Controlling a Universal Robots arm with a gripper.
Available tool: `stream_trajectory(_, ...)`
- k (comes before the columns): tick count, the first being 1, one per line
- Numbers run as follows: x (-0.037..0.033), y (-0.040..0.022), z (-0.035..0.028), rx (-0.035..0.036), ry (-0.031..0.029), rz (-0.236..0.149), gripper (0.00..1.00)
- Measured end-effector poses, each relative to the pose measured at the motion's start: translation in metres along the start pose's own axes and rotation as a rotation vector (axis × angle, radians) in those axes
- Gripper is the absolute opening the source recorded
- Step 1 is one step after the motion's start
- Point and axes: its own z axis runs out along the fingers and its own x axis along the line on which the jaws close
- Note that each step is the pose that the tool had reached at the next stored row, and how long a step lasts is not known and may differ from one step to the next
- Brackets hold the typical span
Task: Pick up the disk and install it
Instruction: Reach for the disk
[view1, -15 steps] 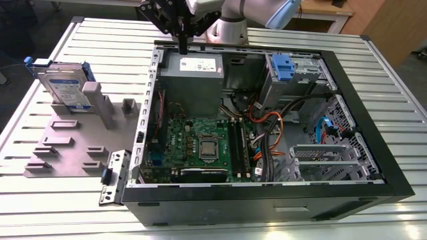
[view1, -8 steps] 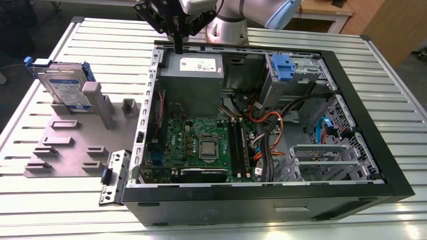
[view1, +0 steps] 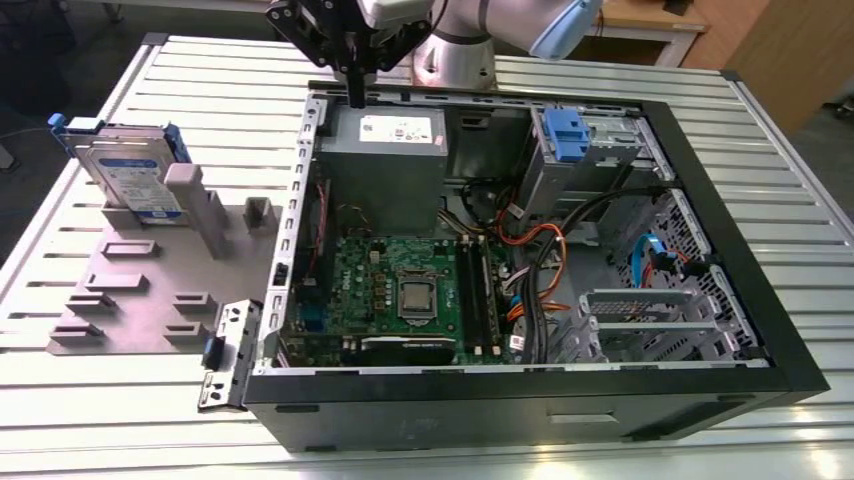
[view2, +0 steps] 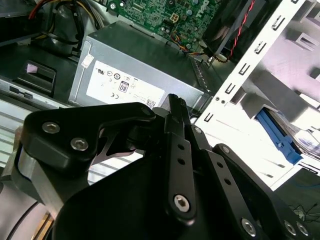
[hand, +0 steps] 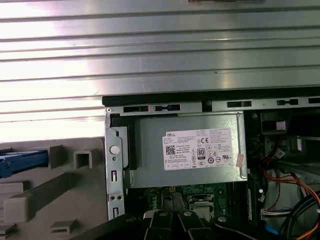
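Note:
The disk (view1: 130, 178), silver-grey with a white-and-blue label and a blue bracket, stands upright in a grey holder (view1: 147, 290) at the exterior view's left, outside the computer case. The bracket's blue edge shows in both wrist views (view2: 278, 136) (hand: 22, 163). My gripper (view1: 358, 96) hangs over the case's far rim, above the power-supply box (view1: 384, 170) and well to the right of the disk. Its black fingers (view2: 175, 107) are pressed together, shut on nothing.
The open black case (view1: 747, 290) holds a green motherboard (view1: 414, 295), orange and blue cables, and a blue latch on a metal cage (view1: 567, 138). A loose metal bracket (view1: 230, 355) lies by the case's near left corner. Everything stands on a slatted metal table (view1: 120, 420).

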Motion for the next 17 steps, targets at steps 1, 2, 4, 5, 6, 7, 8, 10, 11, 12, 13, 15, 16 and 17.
stream_trajectory(1, 0.0004, 0.0000, 0.0000, 0.0000, 0.0000, 0.000, 0.11)
stream_trajectory(2, 0.0008, -0.0001, 0.0000, -0.0001, 0.0000, 0.000, 0.11)
stream_trajectory(4, 0.0021, 0.0000, 0.0002, 0.0000, 0.0000, 0.000, 0.11)
stream_trajectory(5, 0.0029, 0.0001, 0.0004, -0.0001, 0.0000, 0.000, 0.11)
stream_trajectory(6, 0.0038, 0.0002, 0.0005, 0.0000, 0.0000, 0.000, 0.11)
stream_trajectory(7, 0.0048, 0.0004, 0.0006, 0.0001, 0.0001, 0.000, 0.11)
stream_trajectory(8, 0.0059, 0.0008, 0.0008, 0.0002, 0.0001, 0.000, 0.11)
stream_trajectory(10, 0.0079, 0.0017, 0.0013, -0.0001, 0.0000, 0.000, 0.11)
stream_trajectory(11, 0.0088, 0.0022, 0.0015, 0.0000, 0.0000, 0.000, 0.11)
stream_trajectory(12, 0.0097, 0.0026, 0.0018, -0.0001, -0.0001, 0.000, 0.11)
stream_trajectory(13, 0.0106, 0.0031, 0.0020, 0.0000, 0.0000, 0.000, 0.11)
stream_trajectory(15, 0.0127, 0.0043, 0.0025, 0.0000, 0.0000, 0.000, 0.11)
stream_trajectory(16, 0.0138, 0.0048, 0.0028, 0.0000, 0.0000, 0.000, 0.11)
stream_trajectory(17, 0.0149, 0.0054, 0.0030, 0.0000, 0.0000, 0.000, 0.11)
